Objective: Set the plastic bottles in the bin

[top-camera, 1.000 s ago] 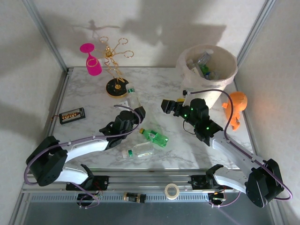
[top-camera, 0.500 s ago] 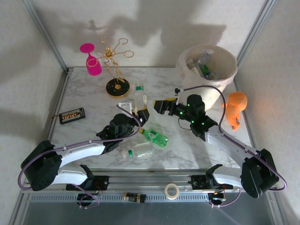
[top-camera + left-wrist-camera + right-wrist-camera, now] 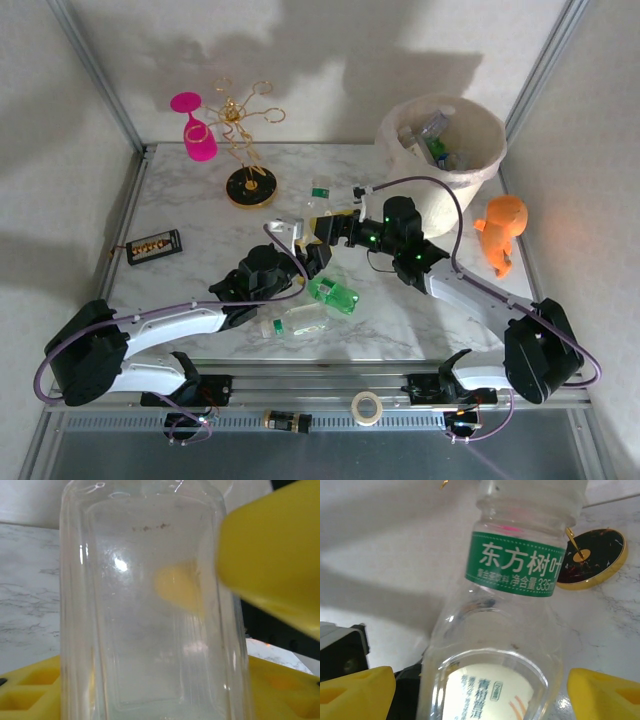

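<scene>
A clear plastic bottle point(image 3: 313, 207) with a green neck label is held upright above the table, with my left gripper point(image 3: 308, 250) shut on its lower body. In the left wrist view the bottle point(image 3: 150, 620) stands right against the camera. My right gripper point(image 3: 335, 226) is open, and its yellow fingers straddle the same bottle point(image 3: 510, 630) from the right. A green bottle point(image 3: 333, 292) and another clear bottle point(image 3: 297, 322) lie on the marble just below the grippers. The cream-white bin point(image 3: 388, 130) stands at the back right with several bottles inside.
A pink wine glass point(image 3: 195, 130) hangs on a gold stand point(image 3: 250, 186) at the back left. A black studded box point(image 3: 153, 245) lies at the left edge. An orange figure point(image 3: 503, 230) stands right of the bin. A tape roll point(image 3: 368, 407) sits on the front rail.
My left gripper has carried the clear bottle up and to the right. My right gripper has swung left from near the bin until its open fingers straddle the bottle.
</scene>
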Motion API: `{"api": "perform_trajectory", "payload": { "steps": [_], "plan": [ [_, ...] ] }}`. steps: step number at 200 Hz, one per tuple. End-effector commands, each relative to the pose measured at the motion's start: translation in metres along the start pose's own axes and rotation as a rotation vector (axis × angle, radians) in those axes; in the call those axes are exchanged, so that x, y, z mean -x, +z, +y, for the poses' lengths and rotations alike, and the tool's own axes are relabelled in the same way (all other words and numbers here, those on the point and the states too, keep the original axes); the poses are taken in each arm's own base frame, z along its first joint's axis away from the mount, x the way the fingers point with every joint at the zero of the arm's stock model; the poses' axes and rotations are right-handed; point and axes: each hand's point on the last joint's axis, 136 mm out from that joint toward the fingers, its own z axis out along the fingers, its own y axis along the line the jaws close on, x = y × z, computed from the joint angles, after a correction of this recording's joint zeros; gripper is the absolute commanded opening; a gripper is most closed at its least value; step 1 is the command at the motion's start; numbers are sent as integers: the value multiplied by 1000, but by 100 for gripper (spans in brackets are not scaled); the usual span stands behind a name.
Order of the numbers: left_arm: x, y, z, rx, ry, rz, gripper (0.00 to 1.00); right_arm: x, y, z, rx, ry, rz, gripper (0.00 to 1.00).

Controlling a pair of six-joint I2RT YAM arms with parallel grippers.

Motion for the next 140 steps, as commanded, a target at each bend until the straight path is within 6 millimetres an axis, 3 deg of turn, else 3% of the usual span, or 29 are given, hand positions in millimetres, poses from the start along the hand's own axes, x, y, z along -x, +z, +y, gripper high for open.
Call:
{"api": "perform_trajectory", "payload": {
  "steps": [1, 57, 88, 103, 140],
  "plan": [
    [12, -1, -13, -30, 30, -23, 45, 10, 4, 17, 64, -5, -16, 87],
    [5, 1, -21, -32, 44, -4, 50, 7, 8, 13, 64, 19, -8, 76],
    [5, 0, -22, -26, 48, -8, 54, 7, 8, 13, 66, 22, -13, 59],
    [6, -2, -21, -21, 46, -13, 60, 8, 8, 13, 66, 21, -14, 54],
    [10, -8, -13, 10, 20, -38, 86, 12, 6, 13, 51, 7, -30, 50]
  ]
}}
